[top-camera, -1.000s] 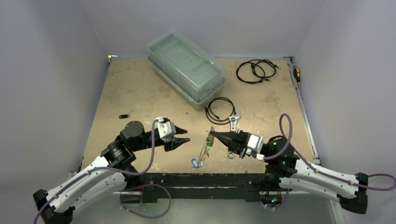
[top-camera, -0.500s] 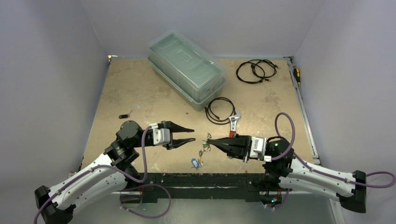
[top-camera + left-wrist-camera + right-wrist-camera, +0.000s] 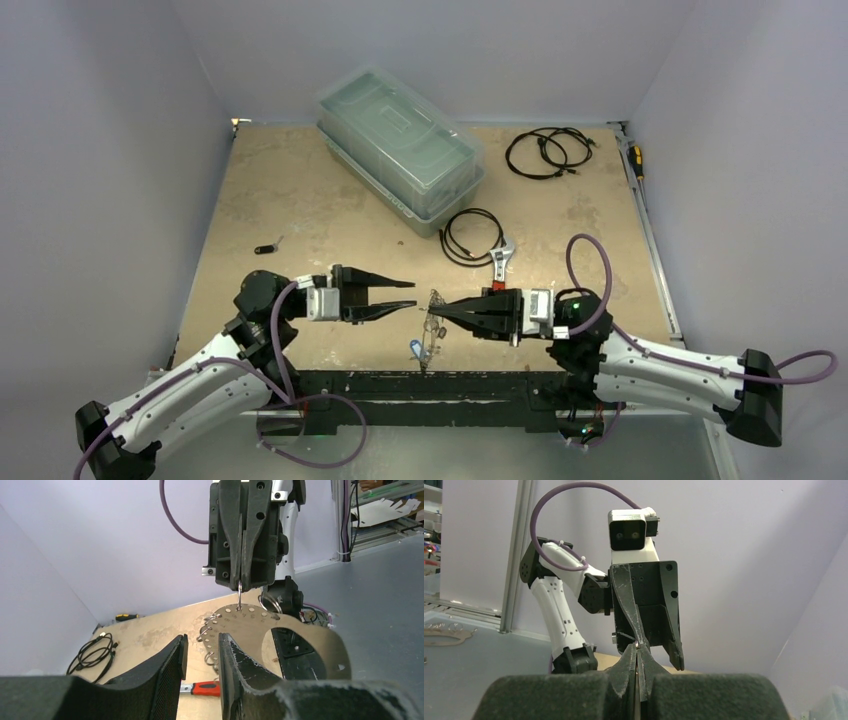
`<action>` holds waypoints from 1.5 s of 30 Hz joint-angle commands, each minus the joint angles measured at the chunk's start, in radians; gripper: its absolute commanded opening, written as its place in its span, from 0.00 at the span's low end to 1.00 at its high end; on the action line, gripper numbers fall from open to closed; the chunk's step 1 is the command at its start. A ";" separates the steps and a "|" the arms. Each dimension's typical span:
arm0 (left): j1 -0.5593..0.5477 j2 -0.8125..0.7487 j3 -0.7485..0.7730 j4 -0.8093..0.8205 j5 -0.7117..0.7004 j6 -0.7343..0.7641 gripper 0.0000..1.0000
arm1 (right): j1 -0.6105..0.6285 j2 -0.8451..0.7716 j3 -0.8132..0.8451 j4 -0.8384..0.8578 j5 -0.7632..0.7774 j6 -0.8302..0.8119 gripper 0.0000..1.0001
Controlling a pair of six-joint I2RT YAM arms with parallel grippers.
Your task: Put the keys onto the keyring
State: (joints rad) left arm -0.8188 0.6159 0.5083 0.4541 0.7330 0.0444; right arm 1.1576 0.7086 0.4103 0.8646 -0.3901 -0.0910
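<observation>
Above bench (image 3: 300,210) front edge, right jaws pinching thin silvery metal keyring (image 3: 250,613) fringed with small rings, holding it raised. Left jaws spread, empty, facing it. Tiny blue-tagged key (image 3: 415,347) showing just below. Ring being presented; next: left grasping keyring.

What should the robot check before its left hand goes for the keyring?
1. Right gripper shut on the keyring: ok, it pinches a small ring at the keyring's edge.
2. Left gripper open: ok, a gap shows between its fingers.
3. Left gripper faces the keyring: ok, in the left wrist view the keyring hangs just beyond that gap.
4. A key in the left gripper: not ok, it holds nothing.
5. Keys already on the keyring: cannot tell, the bits are too small.
6. Wrench out of the way: ok, it lies farther back.
</observation>
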 commanded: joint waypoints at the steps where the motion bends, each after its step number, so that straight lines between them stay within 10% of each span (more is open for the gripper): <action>1: 0.000 -0.001 -0.014 0.082 0.046 -0.037 0.30 | 0.002 0.020 0.017 0.128 -0.016 0.022 0.00; 37: -0.002 0.033 -0.013 0.114 0.112 -0.114 0.28 | 0.002 0.115 0.030 0.165 0.010 0.004 0.00; 42: 0.000 0.042 -0.007 0.100 0.107 -0.110 0.00 | 0.002 0.117 0.033 0.166 -0.001 0.006 0.00; 45: -0.002 0.040 0.009 0.046 0.081 -0.080 0.00 | 0.002 0.118 0.037 0.151 -0.014 0.012 0.00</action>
State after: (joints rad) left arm -0.8188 0.6518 0.4953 0.5179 0.8375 -0.0574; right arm 1.1572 0.8284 0.4103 0.9619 -0.4000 -0.0811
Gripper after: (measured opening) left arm 0.017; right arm 0.004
